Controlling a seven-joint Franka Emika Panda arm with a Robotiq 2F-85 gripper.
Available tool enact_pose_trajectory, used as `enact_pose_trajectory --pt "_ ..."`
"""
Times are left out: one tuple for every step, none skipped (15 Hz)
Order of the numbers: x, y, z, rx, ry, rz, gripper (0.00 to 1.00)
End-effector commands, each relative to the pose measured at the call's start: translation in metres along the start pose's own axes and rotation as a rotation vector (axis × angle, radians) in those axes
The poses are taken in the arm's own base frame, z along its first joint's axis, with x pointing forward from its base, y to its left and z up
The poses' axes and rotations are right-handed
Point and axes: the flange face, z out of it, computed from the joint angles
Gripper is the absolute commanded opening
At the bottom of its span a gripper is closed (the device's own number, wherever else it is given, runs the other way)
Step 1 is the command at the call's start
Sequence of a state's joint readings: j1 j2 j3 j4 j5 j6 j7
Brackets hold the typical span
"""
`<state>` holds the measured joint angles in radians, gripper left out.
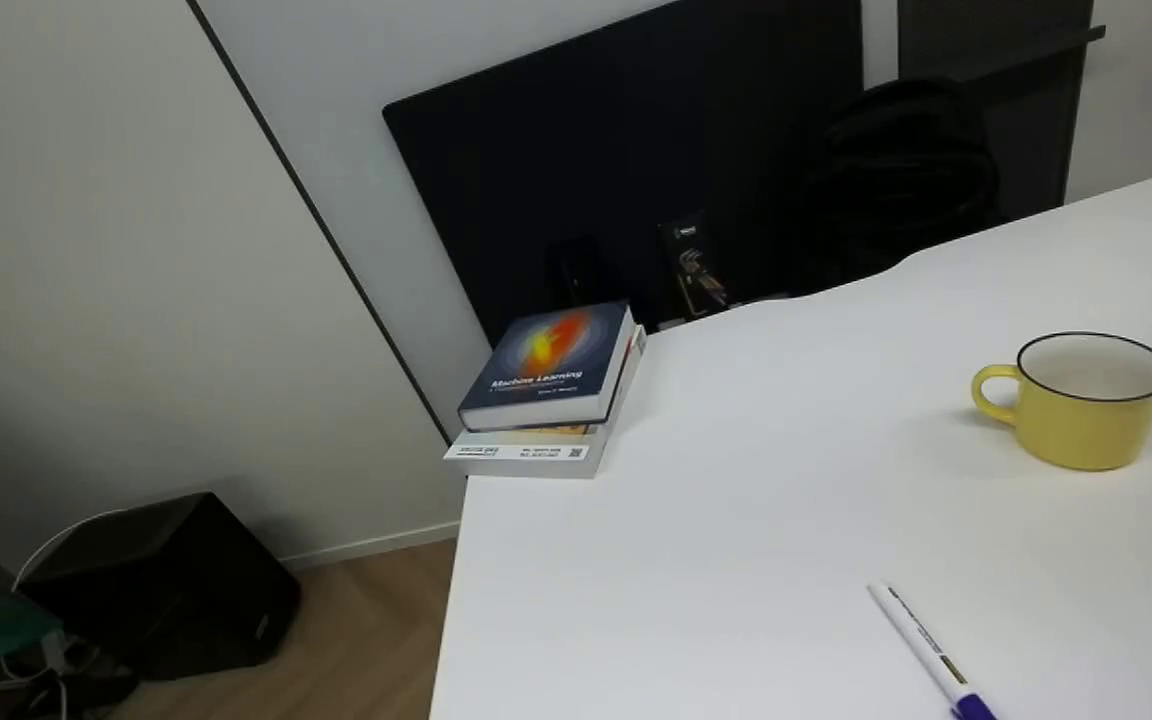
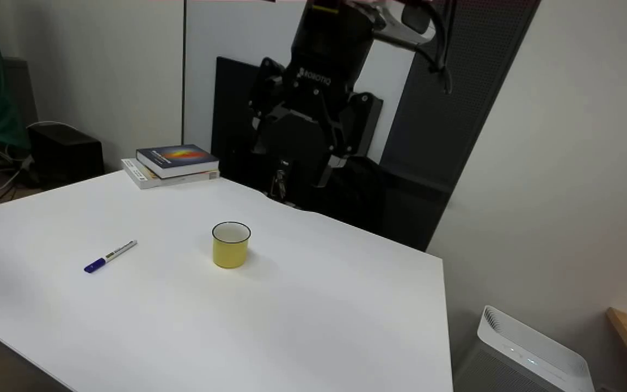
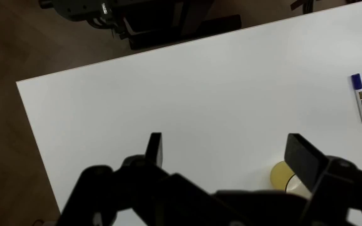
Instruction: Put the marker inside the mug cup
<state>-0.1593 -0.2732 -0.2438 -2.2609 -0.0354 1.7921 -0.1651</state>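
The marker, white with a blue-purple cap, lies flat on the white table in both exterior views (image 1: pixel 921 635) (image 2: pixel 111 256). It also shows at the right of the wrist view (image 3: pixel 359 99). The yellow mug cup stands upright on the table in both exterior views (image 1: pixel 1086 430) (image 2: pixel 229 255), apart from the marker. Its handle shows in only an exterior view. In the wrist view the mug (image 3: pixel 280 177) is partly hidden behind the right finger. My gripper (image 2: pixel 293 159) is open and empty, raised well above the table. Its fingers are wide apart in the wrist view (image 3: pixel 225 138).
Two stacked books (image 1: pixel 546 370) (image 2: pixel 174 163) lie at a table corner. A dark monitor (image 1: pixel 636 150) and a black backpack (image 1: pixel 906 180) stand beyond the table edge. A white appliance (image 2: pixel 531 354) stands beside the table. The table's edge (image 3: pixel 130 56) shows in the wrist view.
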Motion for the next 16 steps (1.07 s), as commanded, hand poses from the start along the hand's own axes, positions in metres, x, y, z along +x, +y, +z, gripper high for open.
enact_pose_trajectory --pt "0.000 0.000 0.000 0.000 -0.001 0.000 1.00" --pt "0.000 0.000 0.000 0.000 -0.001 0.000 1.00" --pt "0.000 0.000 0.000 0.000 -0.001 0.000 1.00" --pt "0.001 -0.005 0.005 -0.011 -0.015 -0.018 1.00" --pt "0.002 -0.009 0.010 -0.012 -0.023 -0.026 1.00" --pt "0.003 -0.019 0.019 -0.024 -0.042 -0.046 1.00" --pt "0.004 -0.027 0.027 -0.028 -0.055 -0.062 1.00" --pt "0.005 -0.041 0.036 -0.038 -0.072 -0.085 1.00" --pt "0.007 -0.053 0.046 -0.047 -0.081 -0.104 1.00" --pt "0.008 -0.070 0.058 -0.053 -0.094 -0.139 1.00" --pt "0.009 -0.087 0.070 -0.061 -0.104 -0.172 1.00" --pt "0.009 -0.107 0.083 -0.065 -0.106 -0.207 1.00" --pt "0.009 -0.124 0.095 -0.062 -0.112 -0.244 1.00" --pt "0.008 -0.145 0.109 -0.056 -0.112 -0.276 1.00" --pt "0.007 -0.164 0.122 -0.046 -0.117 -0.302 1.00" --pt "0.004 -0.183 0.136 -0.029 -0.124 -0.328 1.00"
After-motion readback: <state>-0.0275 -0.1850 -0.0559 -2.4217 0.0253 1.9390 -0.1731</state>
